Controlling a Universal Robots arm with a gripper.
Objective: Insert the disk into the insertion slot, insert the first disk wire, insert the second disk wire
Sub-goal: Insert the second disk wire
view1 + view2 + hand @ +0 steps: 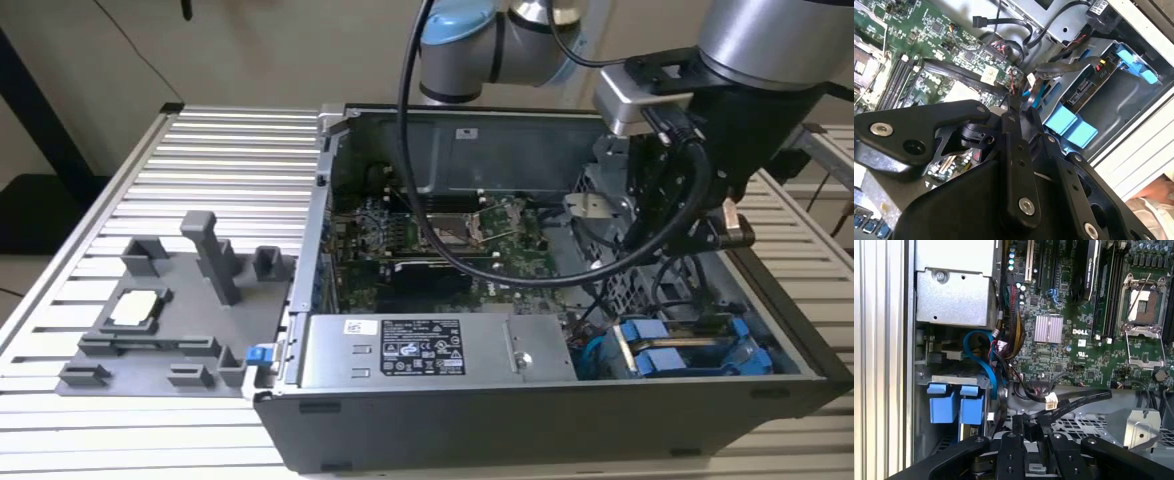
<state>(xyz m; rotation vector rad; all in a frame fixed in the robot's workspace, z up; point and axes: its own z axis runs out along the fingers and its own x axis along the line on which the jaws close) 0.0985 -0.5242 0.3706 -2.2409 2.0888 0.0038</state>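
The disk [741, 352], in its blue carrier with blue end tabs [944, 405], lies inside the insertion slot [954, 382], a grey metal bay in the case corner at the exterior view's lower right. In the second wrist view the disk [1089, 85] shows in the bay beside the blue tabs. My gripper [1031, 429] hovers over the perforated cage beside the bay. Its black fingers [1016, 440] are part open near the dark connector of a flat black disk wire [1079, 401]. In the second wrist view the gripper [1021, 106] is near that wire, short of the disk's end.
The grey power-supply box [414, 350] sits beside the bay. The green motherboard [441, 240] with its processor socket [1144, 305] fills the case floor. Loose wire bundles [1009, 340] and a blue cable [986, 365] crowd the bay's mouth. A grey fixture tray [160, 320] lies outside the case.
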